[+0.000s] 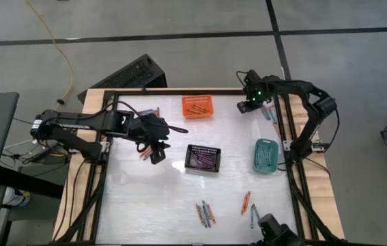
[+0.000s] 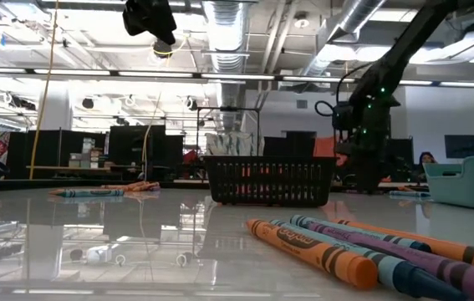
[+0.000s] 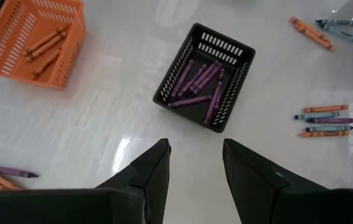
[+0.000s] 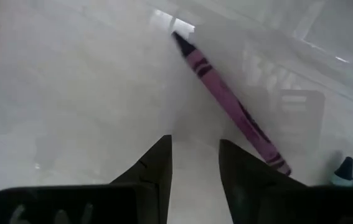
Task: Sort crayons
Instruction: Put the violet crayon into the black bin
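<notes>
Right pincer (image 4: 195, 163) sits apart, empty, just beside 1 purple crayon (image 4: 231, 106) (light, stiff, rolls easily), so we'd pinch mid-barrel; left pincer (image 3: 195, 165) apart too.

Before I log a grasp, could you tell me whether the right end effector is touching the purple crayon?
Apart. In the right wrist view the right end effector is open and empty, and bare table shows between its fingers and the purple crayon ahead.

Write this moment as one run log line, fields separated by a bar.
left gripper open, empty, near black basket | right gripper open, beside purple crayon, far right corner
</notes>
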### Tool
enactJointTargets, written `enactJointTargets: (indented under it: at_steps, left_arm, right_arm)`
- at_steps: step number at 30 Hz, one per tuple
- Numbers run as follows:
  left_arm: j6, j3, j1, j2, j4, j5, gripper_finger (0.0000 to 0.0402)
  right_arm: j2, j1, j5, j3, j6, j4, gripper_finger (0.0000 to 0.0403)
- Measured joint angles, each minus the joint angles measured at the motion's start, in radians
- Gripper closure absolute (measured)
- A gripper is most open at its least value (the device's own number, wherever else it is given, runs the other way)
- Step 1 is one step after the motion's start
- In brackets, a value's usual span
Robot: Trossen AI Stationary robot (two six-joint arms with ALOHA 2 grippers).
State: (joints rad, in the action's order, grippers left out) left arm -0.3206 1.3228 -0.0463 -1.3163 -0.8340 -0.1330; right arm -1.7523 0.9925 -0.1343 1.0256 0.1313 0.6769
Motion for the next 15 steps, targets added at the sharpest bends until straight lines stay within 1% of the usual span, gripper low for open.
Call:
enactJointTargets:
  at_steps: [3,6,9,11,15]
  left_arm:
    - [-0.006,0.0,0.0,0.0,-0.008,0.015,0.0264]
    - [-0.007,0.0,0.0,0.0,-0.012,0.016,0.0264]
    - [-0.003,0.0,0.0,0.0,-0.014,0.015,0.0264]
    - [0.005,0.0,0.002,0.0,-0.014,0.006,0.0264]
    - [0.009,0.0,0.014,0.0,-0.013,-0.006,0.0264]
  right_arm:
    - [0.03,-0.006,-0.01,0.004,-0.005,0.008,0.0271]
    - [0.072,-0.01,-0.009,0.037,-0.039,0.045,0.0271]
    - [0.113,-0.009,0.053,0.082,-0.116,0.055,0.0271]
    - [0.113,0.0,0.076,0.097,-0.183,0.049,0.0271]
    - [0.056,0.031,0.025,0.105,-0.28,0.076,0.0271]
